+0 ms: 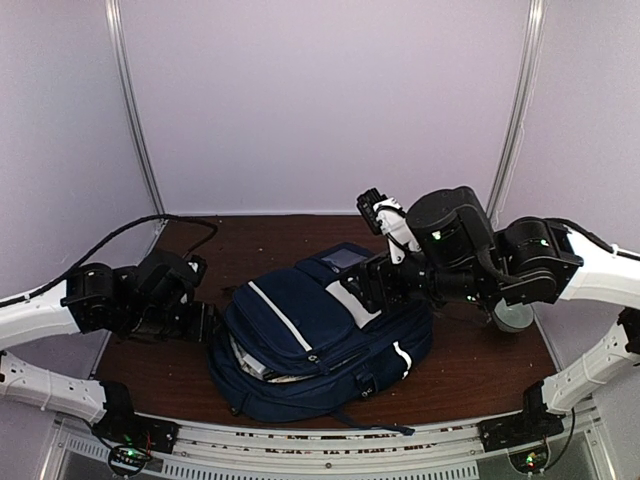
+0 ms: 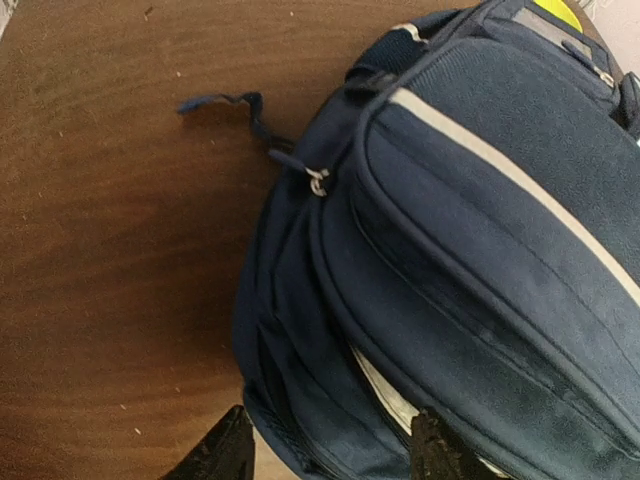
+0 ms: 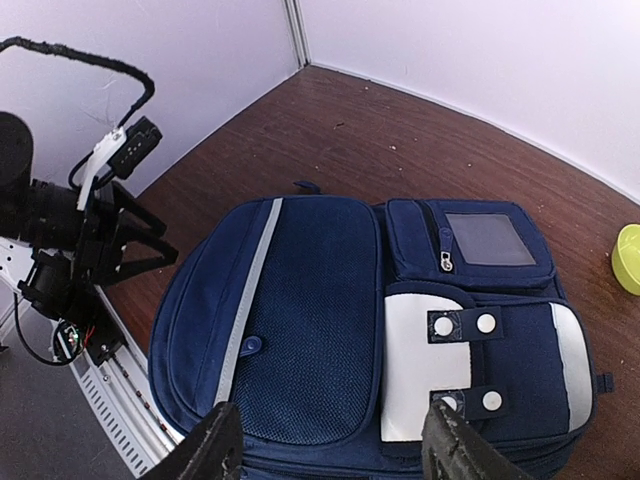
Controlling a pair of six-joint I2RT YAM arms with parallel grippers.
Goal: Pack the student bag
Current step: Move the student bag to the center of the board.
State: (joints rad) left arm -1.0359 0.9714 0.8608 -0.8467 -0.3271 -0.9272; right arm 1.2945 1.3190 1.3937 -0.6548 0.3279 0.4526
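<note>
While only the two dark tips of the left claw [image 2: 333, 455] show at the bottom edge of the left wrist view, they stand clearly apart: open, nothing clamped. One tip is over bare wood and the other over blue fabric, with the corner of the bag [image 2: 480, 250] between them. Whether either tip touches it, I cannot tell. Just above the right tip a strip of white shows in a gap in the bag. Further up, a metal zipper pull [image 2: 318, 182] hangs at the seam, and a thin blue strap loop [image 2: 245, 105] lies on the table [image 2: 120, 250] at upper centre.

Right claw [image 3: 335, 445]: open too, with the tips at the bottom edge of the right wrist view, above the bag and holding nothing. Below it is the white patch [image 3: 425, 370] with round dots. Above that patch is a small pocket with a grey window [image 3: 487, 240]. A yellow-green object [image 3: 628, 258] sits at the right edge, cut off.

Top view: the bag lies flat at the centre of the brown table, with one arm on each side.
</note>
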